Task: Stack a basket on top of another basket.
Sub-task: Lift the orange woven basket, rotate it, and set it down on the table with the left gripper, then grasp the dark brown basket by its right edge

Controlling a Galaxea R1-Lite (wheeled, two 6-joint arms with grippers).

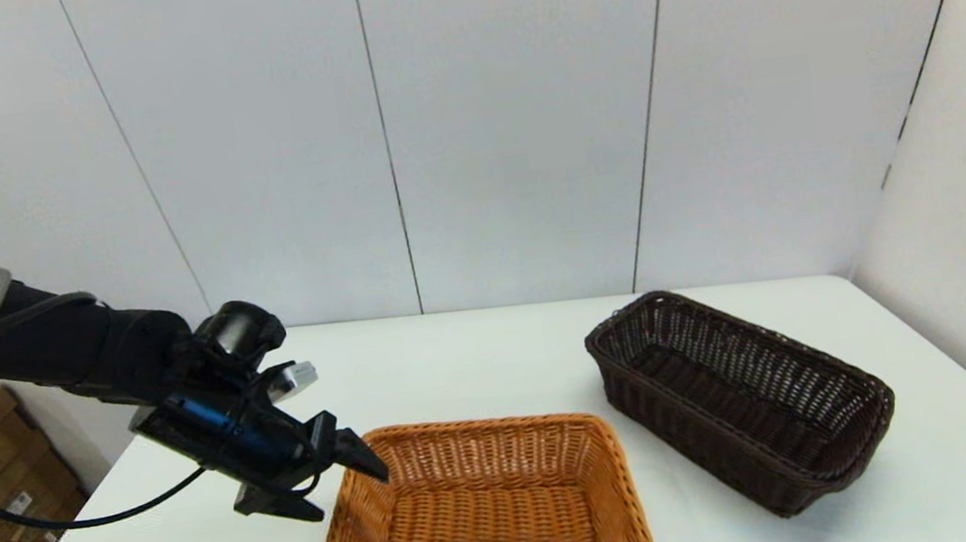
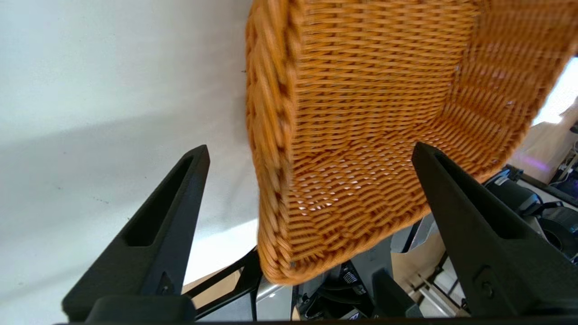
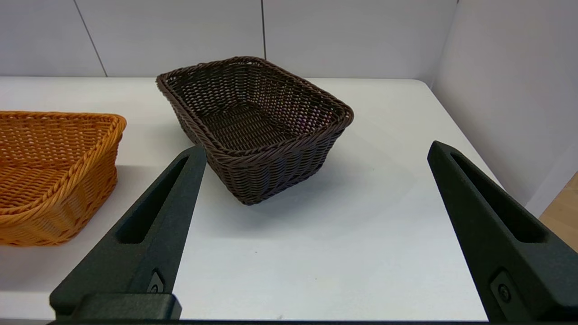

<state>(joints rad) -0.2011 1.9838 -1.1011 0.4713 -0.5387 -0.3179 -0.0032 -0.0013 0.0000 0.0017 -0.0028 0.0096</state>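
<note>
Currently we list two items on the white desk (image 1: 473,345). Item one: dark brown basket (image 1: 738,396), right of centre, upright, untouched. Item two: orange-tan basket (image 1: 484,516), near the front edge, well apart from the first. Our left tool (image 1: 342,473) hovers at its left rim, fingers spread either side of the wall, presumably to grip it. Our right tool (image 3: 311,225), also spread and holding nothing, faces the dark basket from the near side.

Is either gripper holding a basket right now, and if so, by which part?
Nothing is held. The left gripper is open at the orange-tan basket's rim corner, not clamped. The right gripper is open, short of the dark brown basket.
</note>
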